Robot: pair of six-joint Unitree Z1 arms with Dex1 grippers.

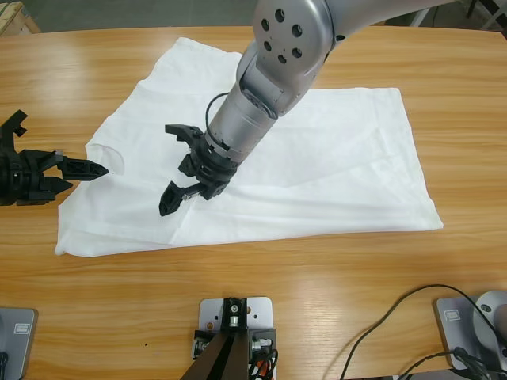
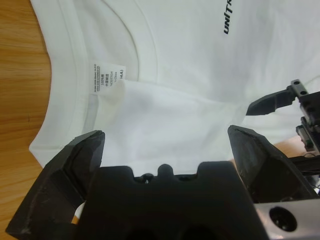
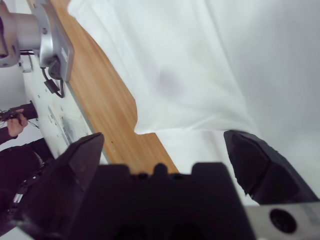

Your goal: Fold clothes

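**Item 1. White T-shirt**: one, short-sleeved, lying spread on the wooden table, about midway between its far and near edges. The ribbed crew neck points to the table's left end and the hem to the right end. One sleeve reaches toward the far edge. The cloth is lightly creased. The left wrist view shows a small white sewn-in label inside the neck and dark printed lettering on the chest.

**Item 2. Left gripper**: enters from the table's left end, just beside the neck opening. Its jaws are spread apart with nothing between them, and one tip is over the shirt's edge.

**Item 3. Right gripper**: on the arm coming down from the far side, over the shirt's chest area, just right of the neck. Its jaws are spread wide and grip nothing. Whether the lower tip touches the cloth cannot be told.

**Item 4. Person**: dark-sleeved, small, at the left margin of the right wrist view, beyond the table.
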